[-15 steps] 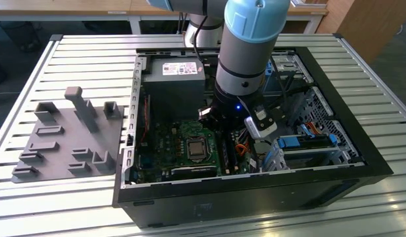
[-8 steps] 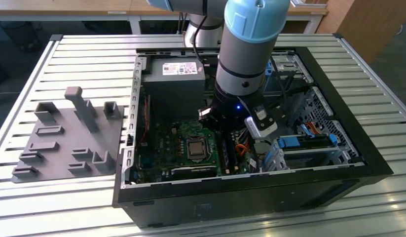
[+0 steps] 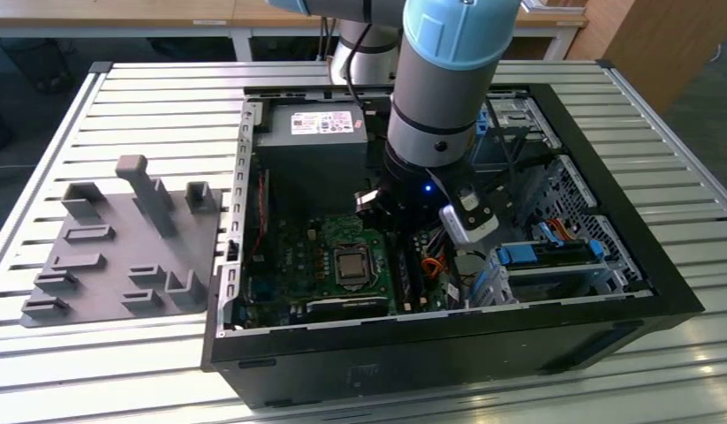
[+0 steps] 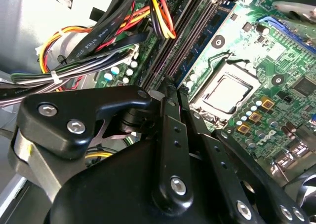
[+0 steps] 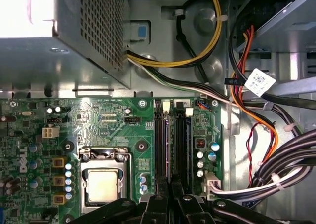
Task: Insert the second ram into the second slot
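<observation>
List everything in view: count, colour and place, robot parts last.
Table: one, silver slats, under everything.
Computer case: one, black, open, on the table.
Fixture plate: one, grey, on the table at the exterior view's left.
Power supply: one, grey, inside the case.
Motherboard: one, green, on the case floor.
Processor socket: one, silver, on the motherboard.
Memory slots: at least two, dark, beside the socket.
Cables: many, yellow, orange, black, beside the motherboard.
Arm: one, grey with light-blue cap, reaching into the case.
Gripper: one, black, by the memory slots.

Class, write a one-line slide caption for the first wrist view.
Gripper lined up with the memory slots, next to the processor socket.
</observation>
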`<state>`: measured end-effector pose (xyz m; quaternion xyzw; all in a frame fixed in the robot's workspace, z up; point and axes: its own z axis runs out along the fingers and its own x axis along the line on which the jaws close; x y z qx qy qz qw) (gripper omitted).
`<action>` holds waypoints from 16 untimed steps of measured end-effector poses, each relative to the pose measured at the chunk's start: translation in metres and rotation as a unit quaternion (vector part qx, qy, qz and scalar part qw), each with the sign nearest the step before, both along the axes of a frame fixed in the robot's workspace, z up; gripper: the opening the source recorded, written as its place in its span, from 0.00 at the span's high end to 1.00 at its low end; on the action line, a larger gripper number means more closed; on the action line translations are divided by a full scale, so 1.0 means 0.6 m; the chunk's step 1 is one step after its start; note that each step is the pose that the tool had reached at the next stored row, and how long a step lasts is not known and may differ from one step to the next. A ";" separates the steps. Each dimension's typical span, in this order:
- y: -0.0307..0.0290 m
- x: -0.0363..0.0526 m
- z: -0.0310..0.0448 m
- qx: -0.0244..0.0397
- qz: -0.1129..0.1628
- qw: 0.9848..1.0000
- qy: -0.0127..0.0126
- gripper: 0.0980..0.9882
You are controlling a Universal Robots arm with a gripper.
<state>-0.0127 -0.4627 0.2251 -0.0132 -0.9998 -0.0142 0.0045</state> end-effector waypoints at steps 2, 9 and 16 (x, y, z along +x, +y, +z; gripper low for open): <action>-0.0001 0.000 0.000 -0.001 0.000 1.000 0.000 0.96; -0.0001 0.001 -0.006 -0.001 0.006 1.000 0.003 0.96; 0.0000 0.001 -0.010 -0.001 0.013 1.000 0.003 0.96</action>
